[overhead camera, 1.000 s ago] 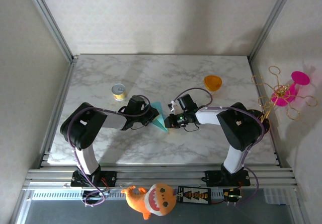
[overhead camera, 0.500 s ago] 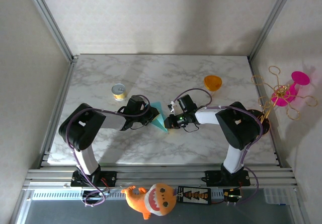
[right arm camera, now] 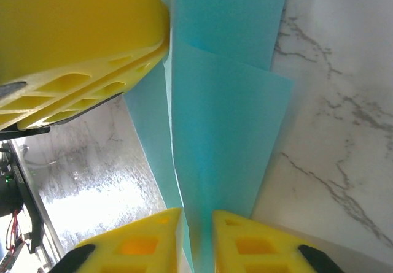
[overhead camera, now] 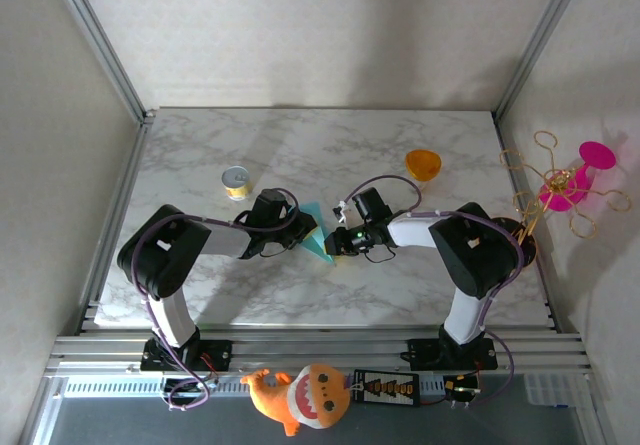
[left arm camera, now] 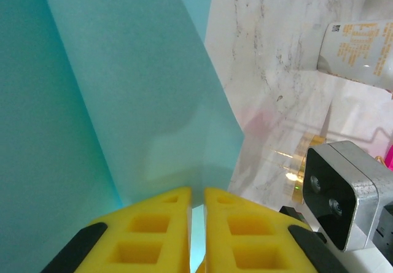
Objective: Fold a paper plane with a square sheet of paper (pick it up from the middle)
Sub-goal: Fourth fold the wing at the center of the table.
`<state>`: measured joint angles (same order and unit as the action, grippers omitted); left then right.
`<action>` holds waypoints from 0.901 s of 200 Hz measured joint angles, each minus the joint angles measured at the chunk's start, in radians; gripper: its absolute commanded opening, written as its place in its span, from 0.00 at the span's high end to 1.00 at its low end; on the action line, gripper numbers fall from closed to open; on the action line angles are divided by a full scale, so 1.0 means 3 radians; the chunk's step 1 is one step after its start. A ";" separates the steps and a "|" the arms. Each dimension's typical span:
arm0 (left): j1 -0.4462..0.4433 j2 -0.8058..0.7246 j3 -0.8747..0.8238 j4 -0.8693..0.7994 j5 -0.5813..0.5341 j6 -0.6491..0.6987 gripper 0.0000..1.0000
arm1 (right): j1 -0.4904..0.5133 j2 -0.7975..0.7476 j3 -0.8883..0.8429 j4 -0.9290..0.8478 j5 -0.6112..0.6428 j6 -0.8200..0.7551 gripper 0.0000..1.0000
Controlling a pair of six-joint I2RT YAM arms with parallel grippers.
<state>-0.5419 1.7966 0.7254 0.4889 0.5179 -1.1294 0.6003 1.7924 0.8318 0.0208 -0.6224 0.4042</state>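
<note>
One paper plane (overhead camera: pixel 316 233), one can (overhead camera: pixel 236 181), one cup (overhead camera: pixel 423 164)

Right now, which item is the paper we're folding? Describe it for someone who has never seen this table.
On the marble table, look near the middle, where the left hand and right hand meet. The folded teal paper sits between them, a narrow pointed wedge, unlike the round yellow can and orange cup farther back.

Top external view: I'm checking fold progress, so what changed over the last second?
Little. The left arm's elbow barely moved. The left gripper stayed at the folded teal-blue paper, jaws closed on it. The right gripper stayed at the paper's other side. The small yellow can and orange cup did not move.
</note>
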 measured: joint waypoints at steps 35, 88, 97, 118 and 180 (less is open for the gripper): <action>0.0000 0.0000 0.0006 0.0000 0.0023 0.0001 0.87 | 0.0000 -0.0102 -0.0003 -0.0057 0.0001 0.0000 0.75; 0.0000 0.0000 0.0006 0.0000 0.0024 0.0001 0.87 | -0.0001 -0.0123 -0.0022 -0.0127 0.0001 -0.0001 0.78; 0.0000 0.0000 0.0006 0.0000 0.0025 0.0001 0.87 | -0.0001 -0.0123 -0.0024 -0.0134 0.0001 0.0000 0.79; 0.0000 0.0000 0.0006 0.0000 0.0031 0.0001 0.87 | -0.0001 -0.0122 -0.0031 -0.0135 0.0003 -0.0001 0.82; 0.0000 0.0000 0.0008 0.0000 0.0036 0.0001 0.86 | -0.0001 -0.0042 -0.0032 -0.0135 0.0028 -0.0001 0.82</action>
<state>-0.5419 1.7966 0.7277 0.4889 0.5285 -1.1290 0.5999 1.7798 0.8223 -0.0196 -0.6140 0.4038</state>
